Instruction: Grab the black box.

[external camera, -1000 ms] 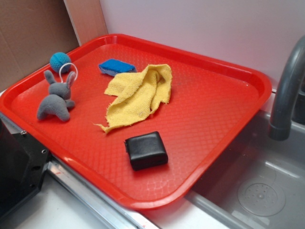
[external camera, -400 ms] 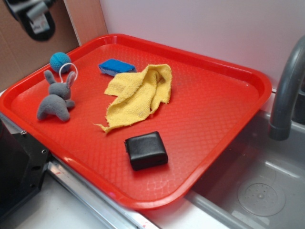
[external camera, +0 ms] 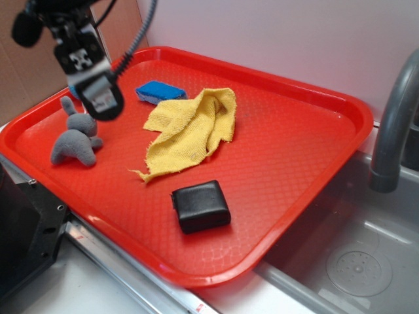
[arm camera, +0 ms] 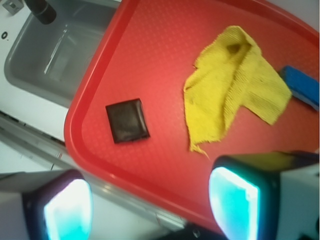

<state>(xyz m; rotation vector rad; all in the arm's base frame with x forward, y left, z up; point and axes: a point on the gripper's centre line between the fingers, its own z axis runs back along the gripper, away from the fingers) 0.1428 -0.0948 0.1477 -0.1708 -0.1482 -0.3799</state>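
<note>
The black box (external camera: 201,205) lies flat on the red tray (external camera: 294,163) near its front edge; it also shows in the wrist view (arm camera: 127,120). My gripper (external camera: 98,98) hangs high at the tray's left side, above the grey plush bunny (external camera: 75,139), far from the box. In the wrist view the gripper (arm camera: 150,205) is open and empty, its two pads (arm camera: 234,201) wide apart with nothing between them.
A yellow cloth (external camera: 190,131) lies crumpled mid-tray, with a blue sponge (external camera: 159,91) behind it. A grey sink (external camera: 357,261) and faucet (external camera: 393,124) are on the right. A black device (external camera: 23,229) stands at the front left.
My arm has come down and right from the top left corner, now over the bunny and hiding the blue ball. The box and the other items have not moved.
</note>
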